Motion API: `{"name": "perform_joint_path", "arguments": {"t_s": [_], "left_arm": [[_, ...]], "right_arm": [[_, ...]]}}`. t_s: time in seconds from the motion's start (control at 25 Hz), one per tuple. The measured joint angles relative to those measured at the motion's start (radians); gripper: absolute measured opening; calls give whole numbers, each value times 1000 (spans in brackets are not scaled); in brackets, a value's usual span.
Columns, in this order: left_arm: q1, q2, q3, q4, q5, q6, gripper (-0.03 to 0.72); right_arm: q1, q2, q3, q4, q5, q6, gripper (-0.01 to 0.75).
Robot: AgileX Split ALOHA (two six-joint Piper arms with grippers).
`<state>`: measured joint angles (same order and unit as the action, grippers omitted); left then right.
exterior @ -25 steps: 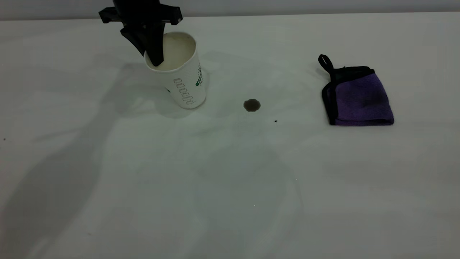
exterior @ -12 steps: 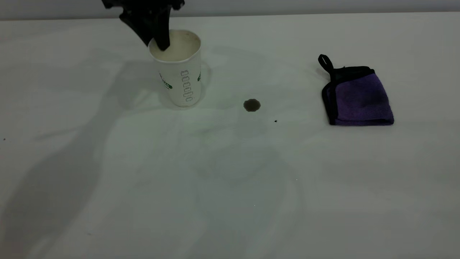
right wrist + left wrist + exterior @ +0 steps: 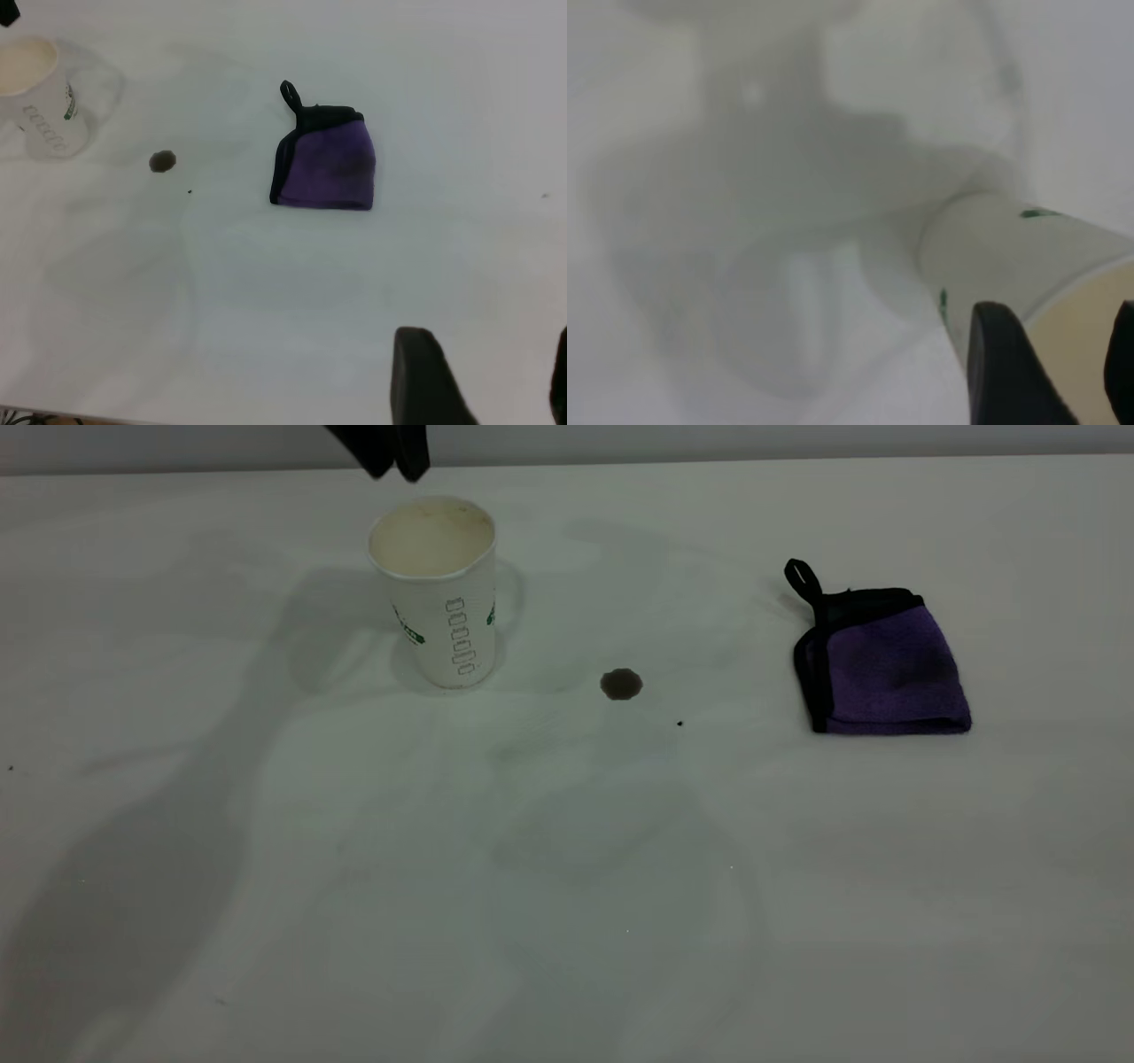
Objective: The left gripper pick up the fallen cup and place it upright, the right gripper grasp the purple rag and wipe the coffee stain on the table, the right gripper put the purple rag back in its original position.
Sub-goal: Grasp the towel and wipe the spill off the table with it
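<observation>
Worktop (image 3: 567, 868): plain white, smooth. Cup (image 3: 440, 593) stands upright on it toward the rear left, mouth up, cream inside. Stain (image 3: 621, 684), small, round, dark brown, lies to the right of the cup, apart from it; a tiny black speck (image 3: 679, 724) just beside the stain. Rag (image 3: 881, 662), folded, purple with black edging and loop, lies flat well to the right.

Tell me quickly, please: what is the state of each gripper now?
Left gripper: open, holding nothing, above the upright cup.
Right gripper: open, holding nothing, away from the purple rag.
</observation>
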<state>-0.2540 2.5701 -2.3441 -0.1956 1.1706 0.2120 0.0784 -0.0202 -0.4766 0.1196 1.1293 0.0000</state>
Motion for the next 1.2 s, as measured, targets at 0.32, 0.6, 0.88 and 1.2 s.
{"name": "perform_joint_path", "arguments": {"t_s": [0.32,0.6,0.88,1.2], "left_arm": [[-59,-208,-2,1,0,-20,326],[-97,-472,43,2,0,-60,326],[-101,-824,402,20,0,-67,326],[-101,-1218,877,50,0,-81,326]], "right_arm": [[0,0,0,0,0,0,389],[0,0,0,0,0,0,390],[0,0,0,0,0,0,390],[0,0,0,0,0,0,390]]}}
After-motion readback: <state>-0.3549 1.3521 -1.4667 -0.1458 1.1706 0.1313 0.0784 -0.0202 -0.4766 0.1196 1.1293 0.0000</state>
